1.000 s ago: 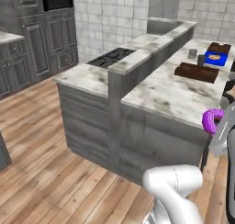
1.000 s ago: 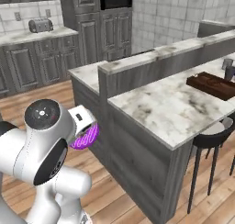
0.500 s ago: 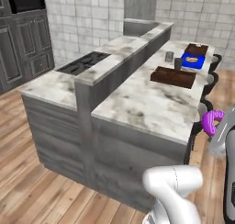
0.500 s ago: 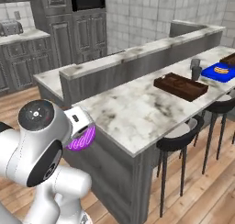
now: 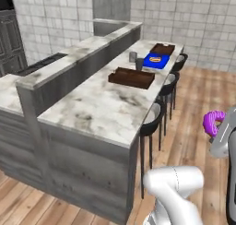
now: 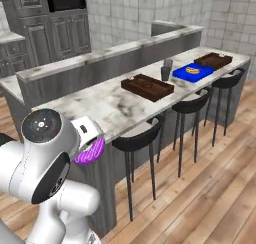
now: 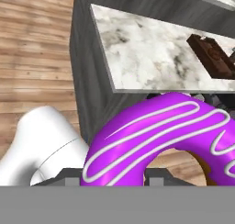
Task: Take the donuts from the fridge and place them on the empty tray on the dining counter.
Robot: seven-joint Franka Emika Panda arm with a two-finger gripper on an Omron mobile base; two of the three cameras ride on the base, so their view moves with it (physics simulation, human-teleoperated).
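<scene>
My gripper (image 5: 217,128) is shut on the purple-iced donut (image 5: 212,121), held in the air at the right, over the wooden floor. The same donut (image 6: 90,152) hangs beside my arm in the right base view and lies across the hand view (image 7: 160,136) between the fingertips. The dark brown tray (image 5: 131,77) (image 6: 147,86) (image 7: 210,57) rests on the marbled dining counter (image 5: 99,106) (image 6: 97,105) (image 7: 151,53), ahead of the gripper. A brownish ring shape seems to lie in it. The fridge is out of view.
A blue tray (image 5: 156,60) (image 6: 192,71) with a hot dog, a grey cup (image 5: 132,57) (image 6: 165,72) and a second brown tray (image 5: 162,49) (image 6: 212,59) sit farther along. Black stools (image 5: 154,120) (image 6: 137,138) line the counter's near side. A raised ledge (image 5: 78,58) runs along its back.
The whole picture has shifted: the base has driven round to the stool side of the counter, bringing the trays closer. The purple donut stays in the gripper.
</scene>
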